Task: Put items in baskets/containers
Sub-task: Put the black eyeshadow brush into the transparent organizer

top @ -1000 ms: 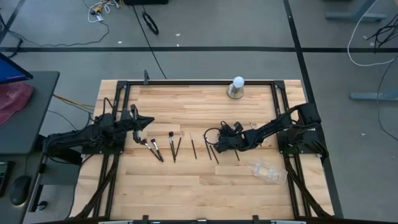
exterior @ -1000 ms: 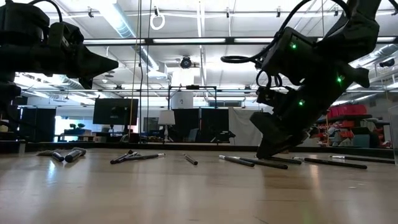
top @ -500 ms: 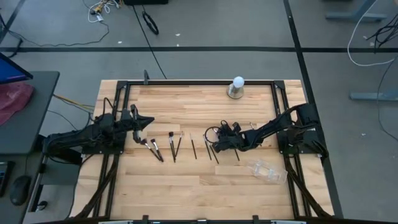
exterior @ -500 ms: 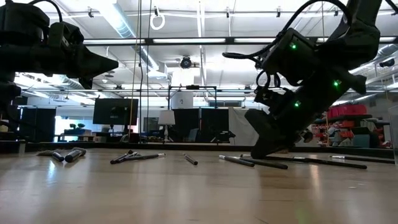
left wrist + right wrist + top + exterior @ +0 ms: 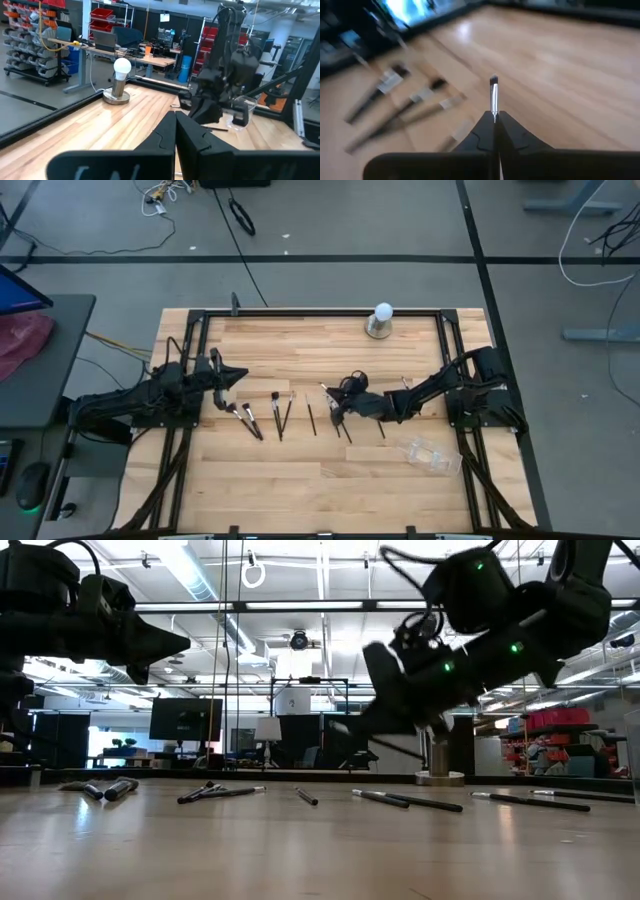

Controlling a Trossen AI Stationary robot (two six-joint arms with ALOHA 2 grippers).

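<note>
Gripping a thin brush (image 5: 493, 97) between fully closed fingers, the right gripper (image 5: 334, 402) hangs clear of the table (image 5: 300, 350), up over the row of loose brushes (image 5: 280, 415); the ferrule and small dark tip stick straight out past the fingertips in the right wrist view, so the hold sits high on the handle, probably so the handle end can go down into a compartment first. Low view confirms the gripper (image 5: 395, 705) is off the wood, tilted, nothing under it touching. Loose brushes lie just left of the gripper and beneath it, roughly parallel, the fluffy-tipped ones farthest left. The organiser (image 5: 428, 454) lies well right of the gripper and toward the front edge, apparently on its side rather than upright; hard to be sure. Judged: pick done, handover to the left gripper is next, and a tipped container would make insertion awkward. The white ball lamp (image 5: 381, 320) stands behind the gripper near the back rail, no part of the job. Left gripper (image 5: 230, 379) waits far left of the right gripper, fingers closed on nothing.
</note>
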